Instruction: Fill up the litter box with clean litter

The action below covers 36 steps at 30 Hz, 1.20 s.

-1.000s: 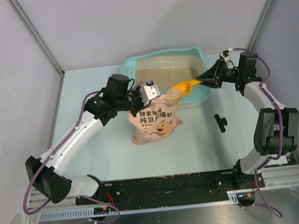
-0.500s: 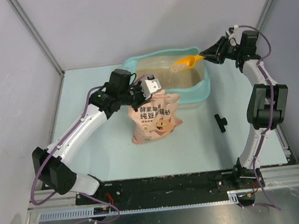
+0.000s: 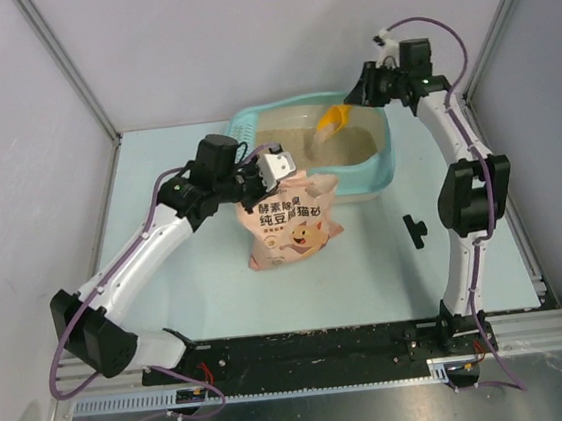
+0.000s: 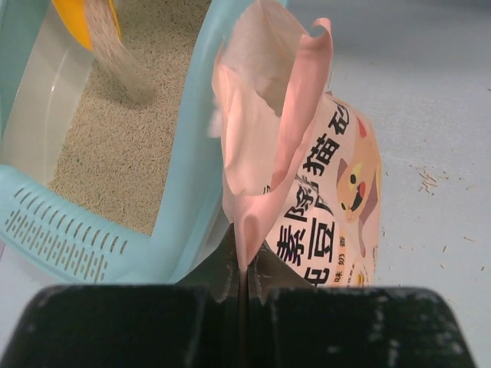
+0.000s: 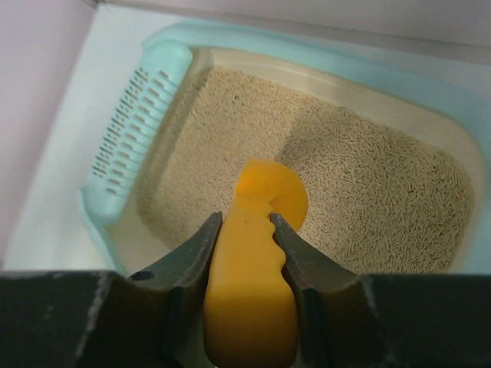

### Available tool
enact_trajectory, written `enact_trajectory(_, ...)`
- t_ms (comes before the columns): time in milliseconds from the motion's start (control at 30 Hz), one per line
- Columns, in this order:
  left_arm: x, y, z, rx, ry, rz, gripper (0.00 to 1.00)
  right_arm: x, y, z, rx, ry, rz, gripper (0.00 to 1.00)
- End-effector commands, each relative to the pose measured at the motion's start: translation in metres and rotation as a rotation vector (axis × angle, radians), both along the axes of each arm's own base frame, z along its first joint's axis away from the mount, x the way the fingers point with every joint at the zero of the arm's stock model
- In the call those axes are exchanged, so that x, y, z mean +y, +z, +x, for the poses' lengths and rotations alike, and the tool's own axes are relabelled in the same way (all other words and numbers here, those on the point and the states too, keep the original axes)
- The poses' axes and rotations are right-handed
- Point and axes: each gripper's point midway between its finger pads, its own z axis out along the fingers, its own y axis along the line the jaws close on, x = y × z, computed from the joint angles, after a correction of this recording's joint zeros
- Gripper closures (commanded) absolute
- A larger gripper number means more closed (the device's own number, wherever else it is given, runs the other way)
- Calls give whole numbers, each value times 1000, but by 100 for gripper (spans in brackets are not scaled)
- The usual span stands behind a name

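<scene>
— Gripping what, those right fingers (image 5: 201, 241)?

— The handle of an orange scoop (image 5: 253, 291). They are clamped on it, one on each side, and the bowl juts out past their tips.

— Where does the scoop hang?

— Over the far right part of the teal box (image 3: 385, 164), tipped down. A thin stream of litter (image 3: 340, 146) falls from its mouth onto the bed below.

— And the litter itself?

— Beige granules cover the box floor, from the slotted grid (image 5: 126, 130) at the left end to the right wall. In the right wrist view the bed lies straight below the fingers and apart from them; only the scoop touches them.

— The left fingers (image 4: 226, 268)?

— Closed on the top edge of the pink bag (image 4: 322, 199), its film pinched flat between them. The bag stands upright on the tabletop (image 3: 188, 281) with its mouth gaping, just beside the near wall of the box.

— So how does the box sit to those fingers?

— Beyond the bag as seen from above, close by, but the fingers do not touch it.

— Anything else?

— A small black clip (image 3: 414, 229) lies on the tabletop to the right of the bag, well apart from both pairs of fingers.
</scene>
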Motion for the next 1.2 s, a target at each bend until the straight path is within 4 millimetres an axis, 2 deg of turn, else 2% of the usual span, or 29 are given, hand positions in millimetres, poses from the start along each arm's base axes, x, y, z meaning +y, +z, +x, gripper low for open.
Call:
enact_trajectory(0,7,48,2,-170,-1,-87,100,25,57,-10,-276,40,-283,100)
enact_trajectory(33,10,50,0,-179,-1,-90,100,49,60,-17,-318,88,-327,100)
enact_trajectory(67,11,49,0,-177,-1,-91,100,58,61,-19,-354,110,-379,100)
enact_trajectory(100,12,49,-1,-177,0,-92,100,52,58,-15,-407,96,-529,100)
enact_trajectory(133,14,49,-1,-178,4,-92,100,71,56,-22,-443,117,-604,100)
enact_trajectory(233,14,53,-3,-179,-4,-104,100,61,62,-25,-520,90,-776,100)
enact_trajectory(267,14,56,-3,-181,-3,-111,100,55,75,-31,-546,76,-778,100)
enact_trajectory(300,12,56,-4,-176,-14,-120,100,53,73,-36,-538,93,-775,100)
enact_trajectory(333,10,57,-5,-171,-17,-128,100,46,75,-39,-529,88,-769,100)
enact_trajectory(367,9,56,-5,-160,-19,-134,100,45,83,-50,-529,108,-744,100)
enact_trajectory(467,2,53,-7,-125,-35,-160,100,38,88,-70,-492,125,-689,100)
enact_trajectory(533,-1,53,-7,-104,-37,-179,100,37,107,-88,-502,137,-643,100)
enact_trajectory(700,-7,52,-3,-66,-18,-207,100,37,138,-144,-435,228,-416,100)
enact_trajectory(733,-8,53,-3,-66,-17,-214,100,38,141,-153,-416,251,-370,100)
enact_trajectory(767,-8,52,-3,-62,-16,-215,100,45,142,-172,-375,318,-286,100)
enact_trajectory(833,-9,51,-3,-57,-14,-221,100,44,148,-189,-349,362,-228,100)
enact_trajectory(867,-9,49,-4,-53,-14,-220,100,50,148,-206,-314,427,-184,100)
enact_trajectory(967,-10,49,-4,-48,-12,-230,100,55,138,-228,-211,490,-114,100)
enact_trajectory(1067,-9,50,-4,-51,-9,-236,100,55,128,-234,-179,504,-104,100)
enact_trajectory(1167,-9,53,-5,-59,-10,-244,100,59,117,-232,-181,522,-136,100)
